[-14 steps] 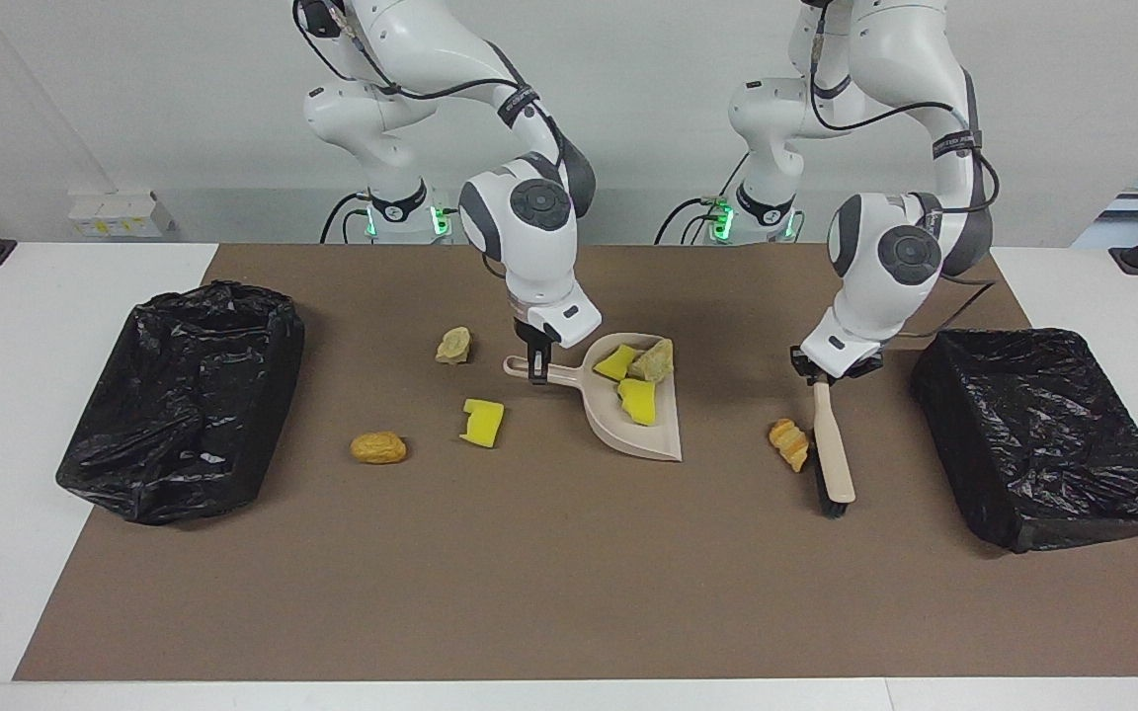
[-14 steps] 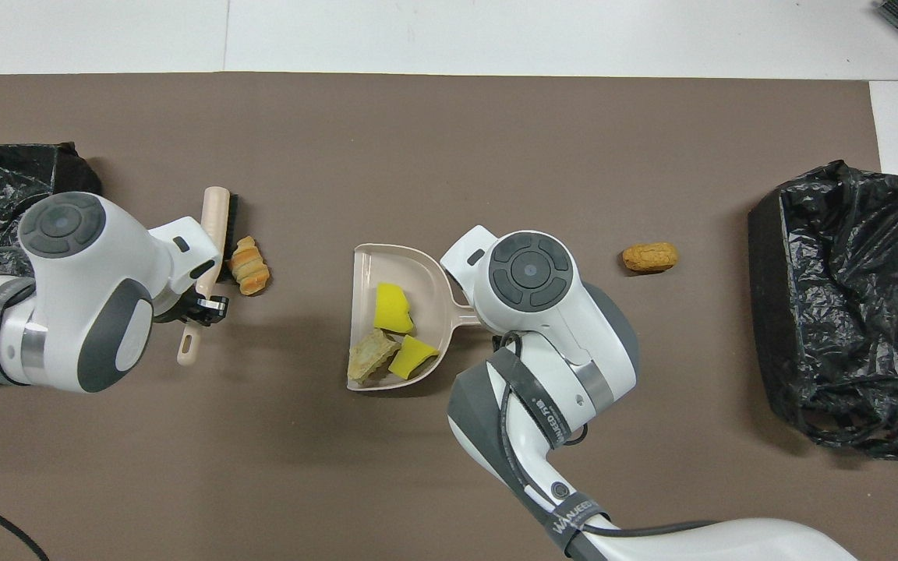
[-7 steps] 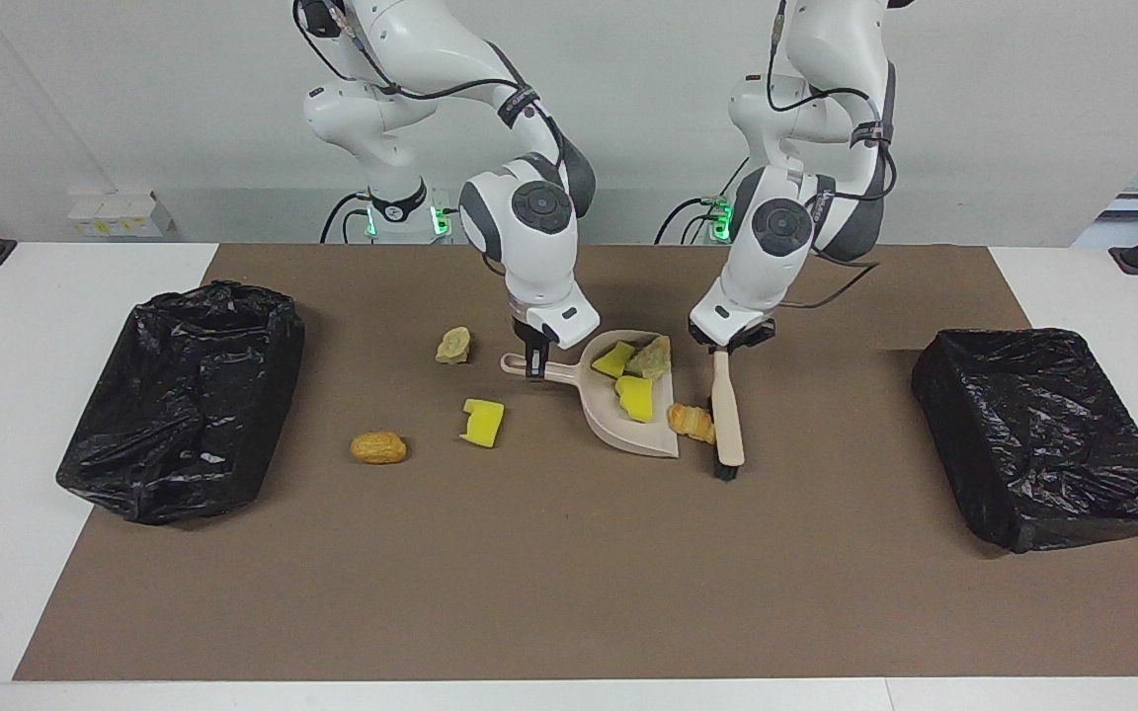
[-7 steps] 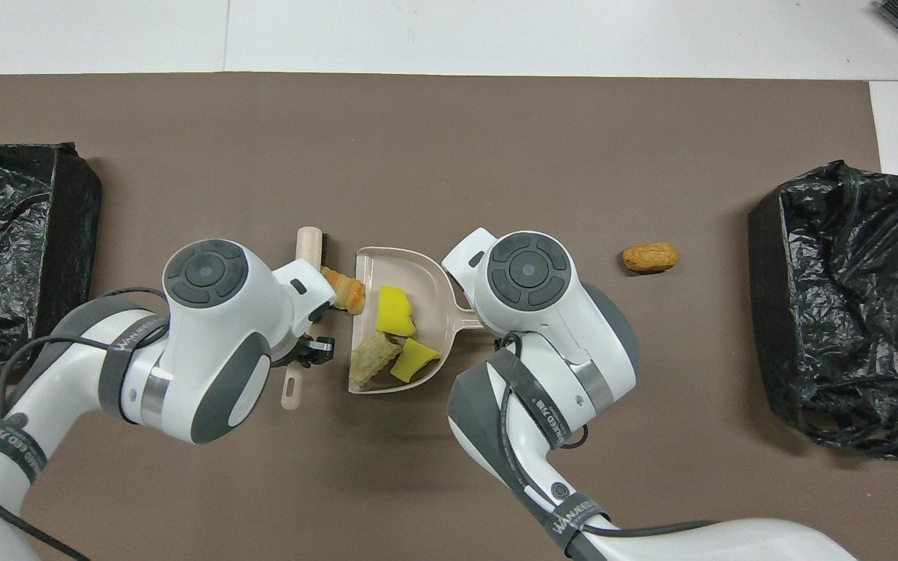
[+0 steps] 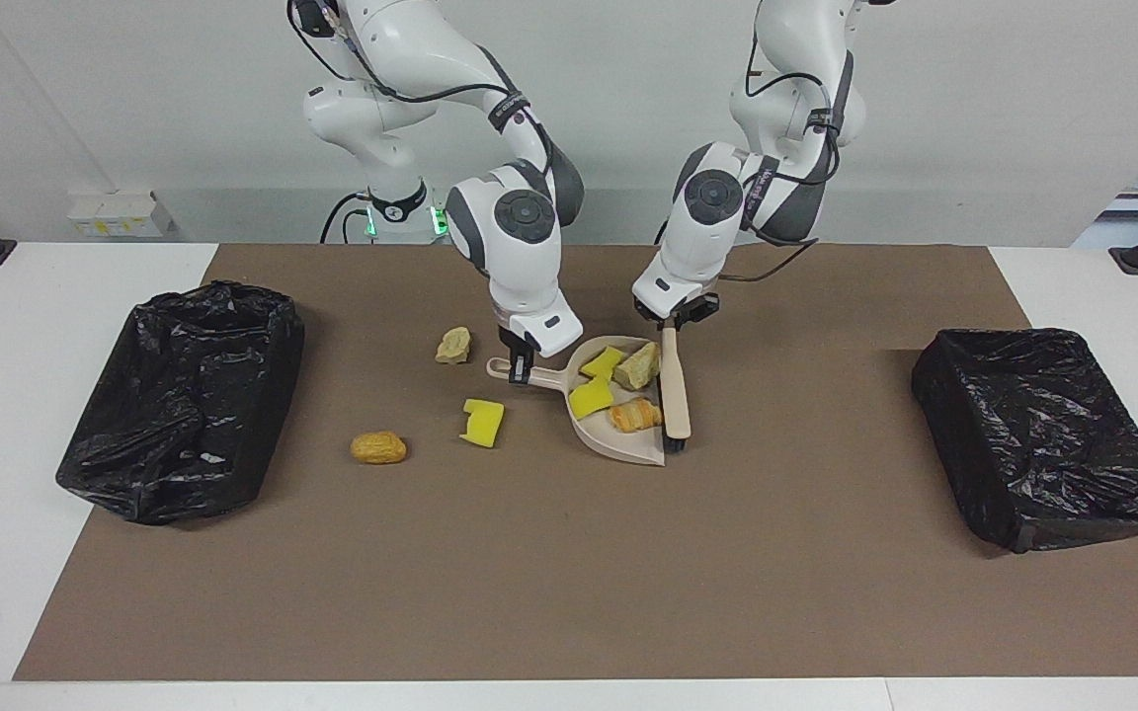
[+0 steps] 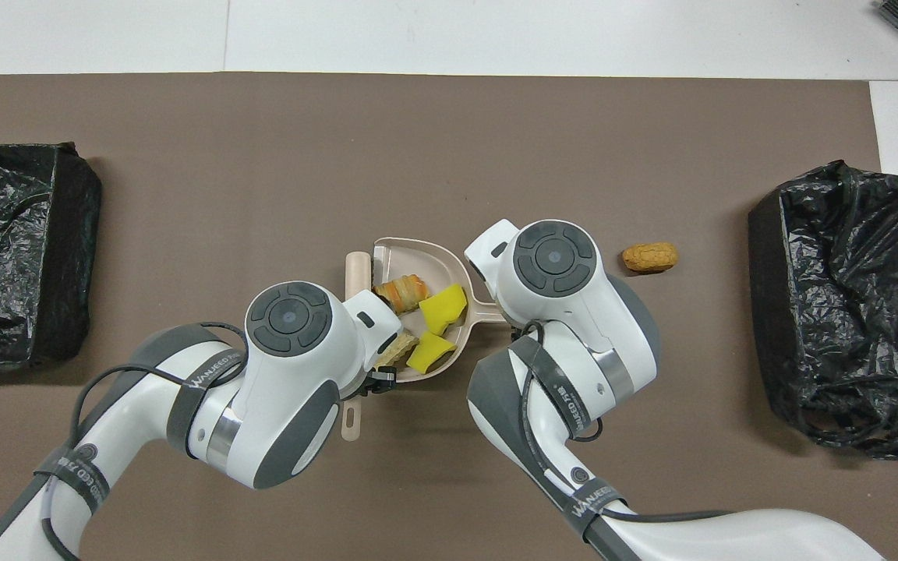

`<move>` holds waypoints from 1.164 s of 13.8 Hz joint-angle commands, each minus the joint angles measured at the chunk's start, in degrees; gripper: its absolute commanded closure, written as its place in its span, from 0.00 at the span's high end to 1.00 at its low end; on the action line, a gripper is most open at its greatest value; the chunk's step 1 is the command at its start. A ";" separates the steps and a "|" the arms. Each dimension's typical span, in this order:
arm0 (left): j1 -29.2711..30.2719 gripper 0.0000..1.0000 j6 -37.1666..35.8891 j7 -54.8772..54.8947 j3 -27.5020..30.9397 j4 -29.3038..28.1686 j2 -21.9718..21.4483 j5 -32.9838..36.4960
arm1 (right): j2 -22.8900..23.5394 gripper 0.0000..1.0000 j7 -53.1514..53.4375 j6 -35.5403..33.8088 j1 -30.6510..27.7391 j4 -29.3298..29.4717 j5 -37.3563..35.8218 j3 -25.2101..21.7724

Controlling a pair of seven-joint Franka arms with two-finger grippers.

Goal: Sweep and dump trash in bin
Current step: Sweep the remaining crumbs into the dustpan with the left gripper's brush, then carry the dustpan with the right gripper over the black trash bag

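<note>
My right gripper (image 5: 520,370) is shut on the handle of the beige dustpan (image 5: 618,442), which rests on the mat. In the pan lie two yellow sponge chunks (image 5: 591,398), a pale lump (image 5: 636,365) and a golden-brown bread lump (image 5: 634,415). My left gripper (image 5: 671,322) is shut on the beige brush (image 5: 676,395), whose bristles stand at the pan's open edge. Loose trash on the mat toward the right arm's end: a pale lump (image 5: 453,345), a green-backed yellow sponge (image 5: 483,422) and a golden-brown lump (image 5: 378,447) (image 6: 650,256).
A bin lined with a black bag (image 5: 184,395) stands at the right arm's end of the table, and another (image 5: 1043,434) at the left arm's end. A brown mat (image 5: 569,573) covers the table between them.
My left arm has swept the brush toward the right arm's end, pushing the bread lump from the mat into the dustpan. The dustpan has shifted slightly the same way.
</note>
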 commanded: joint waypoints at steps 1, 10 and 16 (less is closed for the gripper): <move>-3.20 0.00 -1.76 -5.10 0.88 2.32 -0.45 -1.25 | -3.46 0.00 0.18 0.19 -1.31 -3.68 -0.99 0.46; -0.50 0.00 -11.15 -7.32 1.67 7.77 -5.27 -0.54 | -7.59 0.00 -8.78 -2.00 -6.66 -3.33 -0.21 0.54; 1.54 0.00 -12.65 -6.70 1.58 6.98 -6.25 0.69 | -9.27 0.00 -21.50 -6.48 -15.88 -0.26 4.52 0.19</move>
